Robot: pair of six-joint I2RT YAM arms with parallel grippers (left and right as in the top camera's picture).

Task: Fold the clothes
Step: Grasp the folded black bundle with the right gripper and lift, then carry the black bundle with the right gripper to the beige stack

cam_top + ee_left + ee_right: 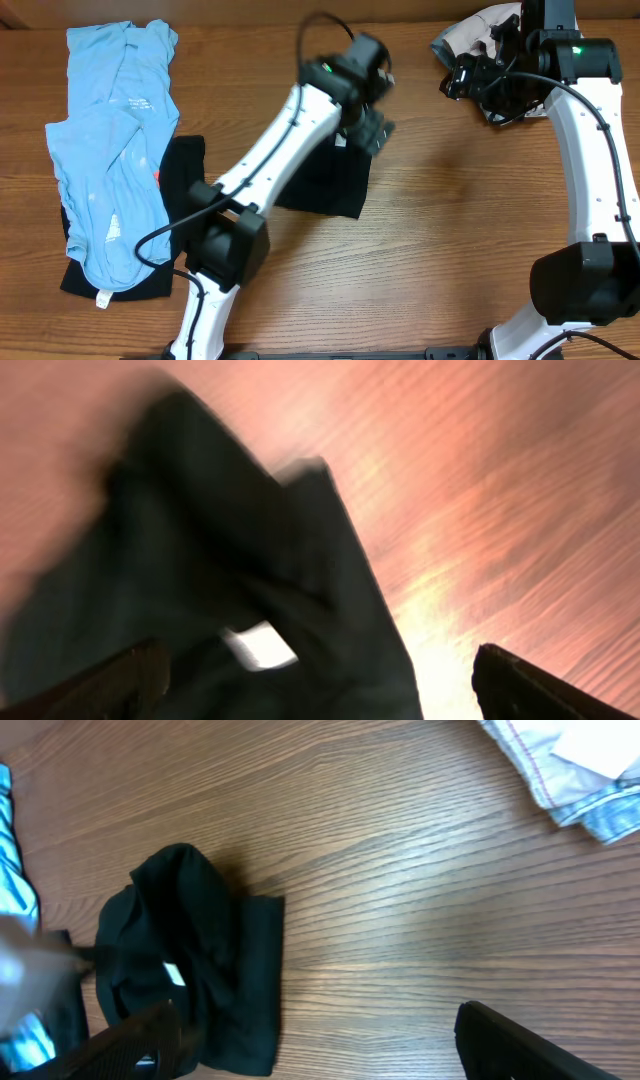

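The black shirt (325, 185) lies bunched on the table's middle, and its white neck label (260, 645) shows in the left wrist view. My left gripper (375, 125) hovers over the shirt's upper right part, its fingers (318, 655) wide open and empty; the view is blurred. My right gripper (460, 78) is at the back right beside the beige bundle (480, 30), and its fingers (315, 1012) are open and empty above bare wood. The right wrist view also shows the black shirt (200, 960) at left.
A light blue shirt (110, 150) lies spread at the left over another black piece (185, 170). The light bundle's edge shows top right in the right wrist view (560, 765). The table is brown wood (470, 200).
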